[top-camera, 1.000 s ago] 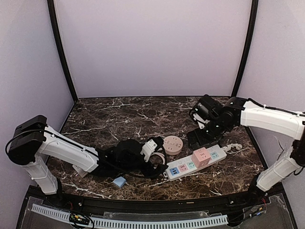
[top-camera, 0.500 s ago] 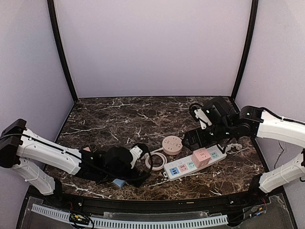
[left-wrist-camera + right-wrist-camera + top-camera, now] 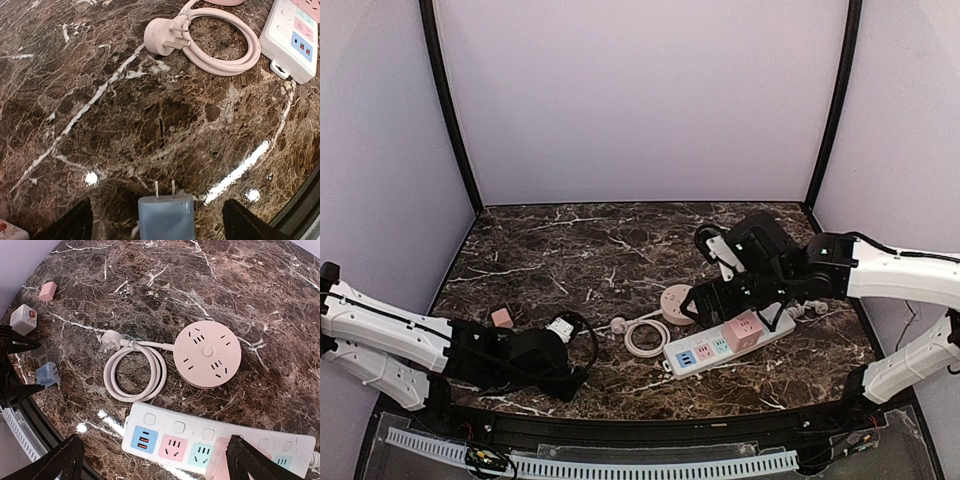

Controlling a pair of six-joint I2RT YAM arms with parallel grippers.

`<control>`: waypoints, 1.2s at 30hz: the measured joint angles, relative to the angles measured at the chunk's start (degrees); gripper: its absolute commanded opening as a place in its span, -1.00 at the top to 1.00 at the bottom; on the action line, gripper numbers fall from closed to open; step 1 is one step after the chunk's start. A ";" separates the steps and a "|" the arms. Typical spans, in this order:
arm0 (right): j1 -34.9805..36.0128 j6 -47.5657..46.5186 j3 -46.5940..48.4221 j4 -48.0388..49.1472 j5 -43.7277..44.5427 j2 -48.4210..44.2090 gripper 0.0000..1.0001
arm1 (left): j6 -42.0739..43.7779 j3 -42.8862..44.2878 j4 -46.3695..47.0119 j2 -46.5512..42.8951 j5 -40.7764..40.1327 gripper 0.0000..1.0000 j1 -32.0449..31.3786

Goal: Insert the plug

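Note:
A small blue two-prong plug (image 3: 166, 219) lies on the marble between the wide-open fingers of my left gripper (image 3: 157, 207), prongs pointing away, and neither finger touches it. It also shows in the right wrist view (image 3: 47, 374). The white power strip (image 3: 705, 352) with blue, pink and green sockets lies right of centre, with a pink cube adapter (image 3: 743, 330) plugged into it. A round pink socket (image 3: 680, 301) with a coiled pink cord (image 3: 645, 338) lies beside it. My right gripper (image 3: 157, 462) is open and empty, hovering above the strip (image 3: 200, 437).
A white cube adapter (image 3: 22, 319) and a small pink adapter (image 3: 48, 291) sit at the left near my left gripper (image 3: 565, 375). The cord's three-pin plug (image 3: 159, 37) lies ahead of my left gripper. The table's front edge is close behind the blue plug.
My left arm has pulled back left toward the near edge and its open fingers now straddle the blue plug. My right gripper has moved left, above the round socket and the strip.

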 measured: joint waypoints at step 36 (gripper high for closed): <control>15.58 6.29 -10.45 8.22 6.99 -4.55 -0.97 | -39.82 -5.97 -38.80 -35.87 -25.73 -0.97 -1.22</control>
